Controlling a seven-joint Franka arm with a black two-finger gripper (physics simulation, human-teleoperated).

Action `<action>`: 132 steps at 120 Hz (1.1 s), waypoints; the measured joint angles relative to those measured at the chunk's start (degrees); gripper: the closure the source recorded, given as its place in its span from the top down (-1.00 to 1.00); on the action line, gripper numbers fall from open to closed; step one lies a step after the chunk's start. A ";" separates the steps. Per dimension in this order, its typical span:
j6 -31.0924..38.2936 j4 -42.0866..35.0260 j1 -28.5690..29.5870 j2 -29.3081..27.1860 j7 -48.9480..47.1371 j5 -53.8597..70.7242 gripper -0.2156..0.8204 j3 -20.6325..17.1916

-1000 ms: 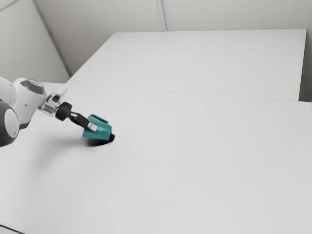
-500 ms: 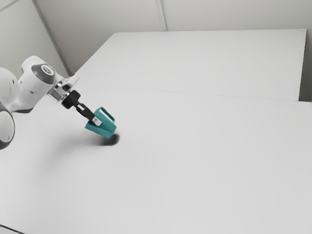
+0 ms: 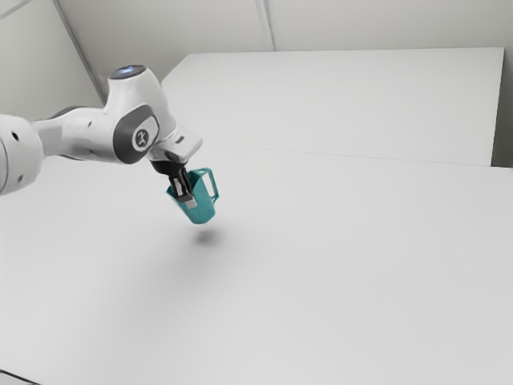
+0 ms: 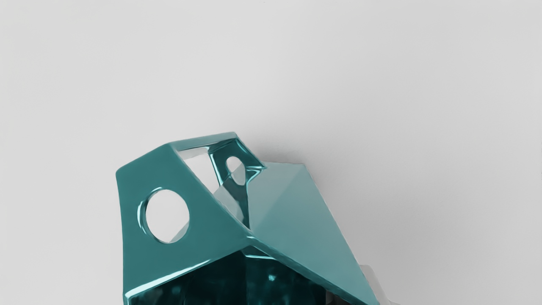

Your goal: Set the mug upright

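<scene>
In the exterior view my gripper [image 3: 189, 200] is shut on the wall of the teal mug [image 3: 202, 210], near its rim. The mug hangs a little above the table, tilted, with its mouth toward the arm and its base lower; a small shadow lies beneath it. Its handle [image 3: 212, 183] stands on the side away from the arm. In the wrist view the mug [image 4: 296, 203] shows its handle [image 4: 139, 182] with a round hole and part of its dark inside. There the gripper [image 4: 355, 297] is at the mug's wall, a pale fingertip outside it and the other mostly hidden.
The white table [image 3: 321, 265] carries the mug's shadow. Behind it stands a pale raised panel or surface [image 3: 345, 104], with a wall beyond. A thin dark line, perhaps a cable [image 3: 18, 377], runs at the near left corner of the exterior view.
My gripper has lifted the mug off the table and carried it toward the exterior view's right. The hand has swung to point more steeply down, and the mug has turned closer to upright.
</scene>
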 joint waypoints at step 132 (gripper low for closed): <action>5.61 -17.74 -0.99 -7.69 -34.10 4.04 -0.93 -5.53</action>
